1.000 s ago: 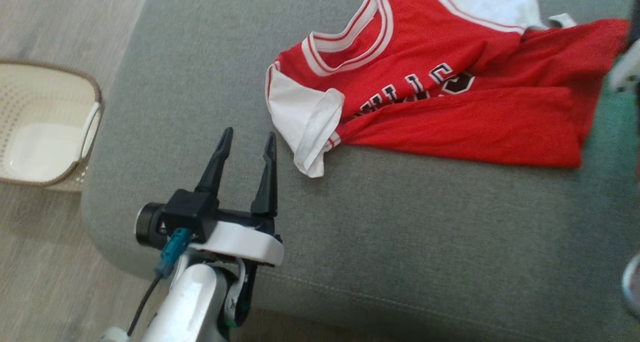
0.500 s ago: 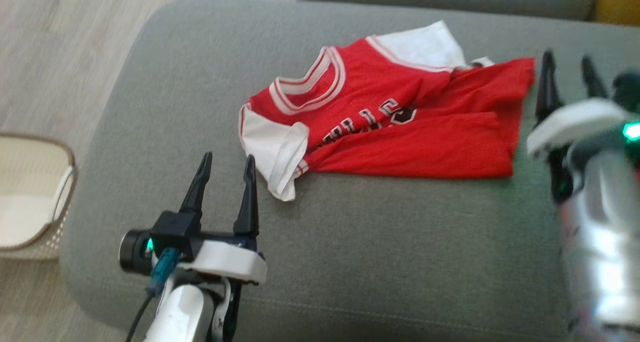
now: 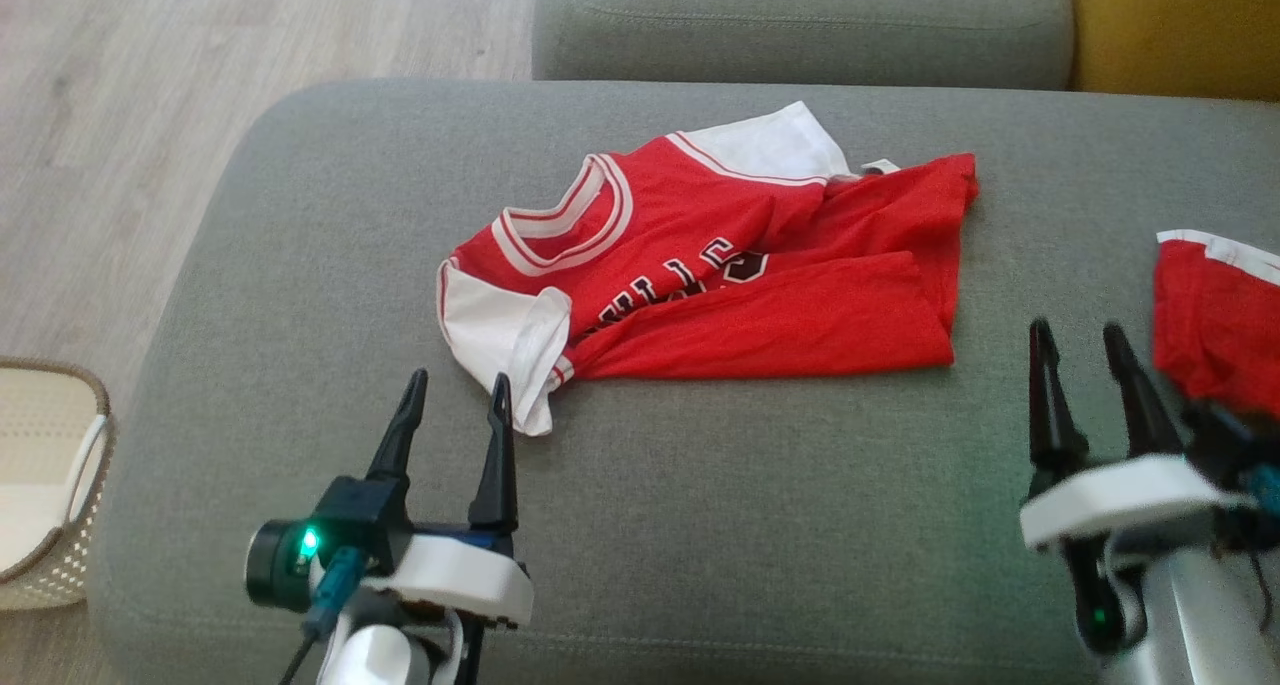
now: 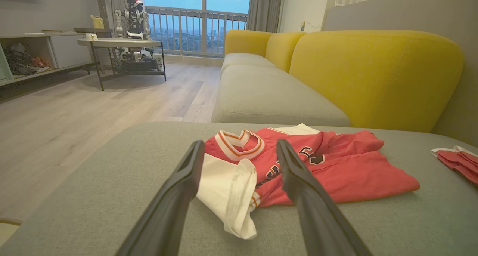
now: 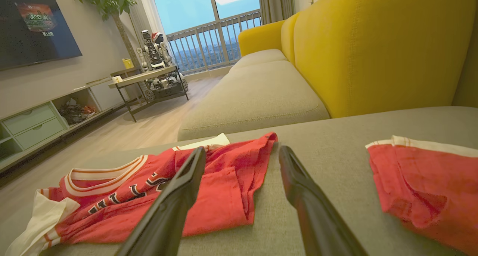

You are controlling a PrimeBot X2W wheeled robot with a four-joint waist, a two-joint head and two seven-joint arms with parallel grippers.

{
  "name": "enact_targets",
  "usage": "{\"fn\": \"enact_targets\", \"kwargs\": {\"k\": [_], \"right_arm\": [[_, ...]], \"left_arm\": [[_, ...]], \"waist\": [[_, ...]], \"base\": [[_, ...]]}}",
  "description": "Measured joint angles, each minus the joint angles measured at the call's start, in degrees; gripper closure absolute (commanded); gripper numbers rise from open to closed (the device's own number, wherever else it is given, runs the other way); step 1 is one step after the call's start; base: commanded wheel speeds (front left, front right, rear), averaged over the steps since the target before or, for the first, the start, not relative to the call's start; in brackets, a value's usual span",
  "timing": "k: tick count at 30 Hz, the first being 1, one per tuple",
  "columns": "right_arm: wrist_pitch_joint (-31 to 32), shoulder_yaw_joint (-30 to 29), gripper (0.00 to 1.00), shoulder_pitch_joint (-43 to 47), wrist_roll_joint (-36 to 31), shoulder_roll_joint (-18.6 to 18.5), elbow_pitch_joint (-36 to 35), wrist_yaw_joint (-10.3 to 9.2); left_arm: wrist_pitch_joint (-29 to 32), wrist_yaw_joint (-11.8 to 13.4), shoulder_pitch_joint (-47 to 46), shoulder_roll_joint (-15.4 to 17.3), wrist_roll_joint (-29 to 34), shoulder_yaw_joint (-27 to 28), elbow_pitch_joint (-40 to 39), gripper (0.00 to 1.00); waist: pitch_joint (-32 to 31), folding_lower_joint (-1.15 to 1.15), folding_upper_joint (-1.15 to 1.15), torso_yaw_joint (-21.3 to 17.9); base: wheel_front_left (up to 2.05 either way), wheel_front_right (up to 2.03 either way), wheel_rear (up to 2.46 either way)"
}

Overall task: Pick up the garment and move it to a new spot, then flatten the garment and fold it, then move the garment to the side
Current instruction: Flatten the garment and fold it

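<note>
At frame centre the jersey (image 3: 750,315) lies rumpled on the cushion (image 3: 750,525), left gripper (image 3: 459,378) lower left and right gripper (image 3: 1076,328) lower right both parted, holding nothing.

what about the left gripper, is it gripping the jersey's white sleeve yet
No, in the head view the left gripper is open, with bare grey cushion between its fingers, beside the white sleeve of the jersey.
</note>
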Motion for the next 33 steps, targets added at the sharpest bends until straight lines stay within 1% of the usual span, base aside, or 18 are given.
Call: {"fn": "enact_targets", "kwargs": {"k": [7,19,22,26,30,33], "right_arm": [[0.0,0.3,0.0,5.0,1.2,0.2,-3.5,0.0],[0.0,0.2,0.0,4.9,1.2,0.3,-4.2,0.0],[0.0,1.2,0.0,4.3,0.6,0.3,-2.9,0.0],[1.7,2.6,0.0,0.4,-0.4,0.3,1.0,0.0],[5.6,2.5,0.0,-7.0,-0.5,0.3,5.3,0.0],[7.9,1.9,0.0,-12.7,-1.9,0.3,8.8,0.0]], "left_arm": [[0.0,0.0,0.3,0.0,0.0,-0.3,0.9,0.0],[0.0,0.0,0.2,0.0,0.0,-0.4,1.0,0.0],[0.0,0.0,0.1,0.0,0.1,-0.4,0.9,0.0],[0.0,-0.5,-0.4,0.0,0.5,-1.0,1.0,0.0],[0.0,-0.5,-2.1,0.0,0.5,-1.4,1.1,0.0],[0.0,-0.5,-3.6,0.0,0.5,-2.3,1.2,0.0]], "waist": [[0.0,0.0,0.0,-1.0],[1.1,0.0,0.0,-0.8],[2.1,0.01,0.0,-0.6],[3.9,0.01,0.0,-0.1],[6.0,0.02,0.0,0.8],[7.4,0.02,0.0,1.8]], "base": [[0.0,0.0,0.0],[0.0,0.0,0.0],[0.0,0.0,0.0],[0.0,0.0,0.0],[0.0,0.0,0.0],[0.0,0.0,0.0]]}}
